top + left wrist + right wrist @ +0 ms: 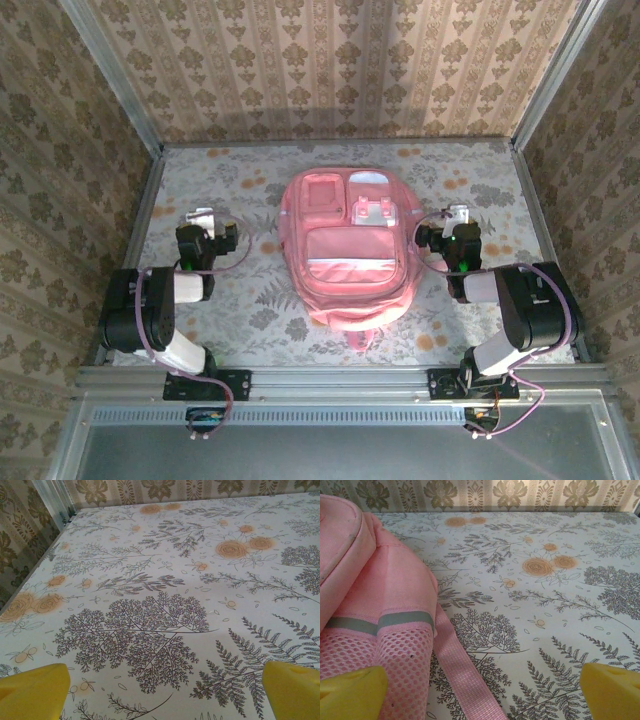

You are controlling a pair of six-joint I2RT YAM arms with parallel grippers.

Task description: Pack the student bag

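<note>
Plainly, little of the left fingers [35, 692] shows at the wrist: two blunt yellow tips at the bottom corners, the rest cut off. They stand wide apart, released, with bare desk [160, 605] between them, a smooth pale surface printed with ferns and orange roses.

The right fingers [612, 690] are cropped the same way and equally spread, grasping nothing. The bag [380, 595] lies at their left tip, only its side in view and running off the frame edge. We cannot tell whether that tip touches the mesh pocket [395, 665]. The bag is soft pink woven cloth, crossed by a flat grey strip [380, 622] above the open netting. A ribbed pink strap [465, 675] trails flat across the desk between the two right tips.

From above, the bag lies flat and rounded, front up, between both pairs of fingers, just beside the right pair and well apart from the left. Its small clear window [373, 212] is too small to read.
</note>
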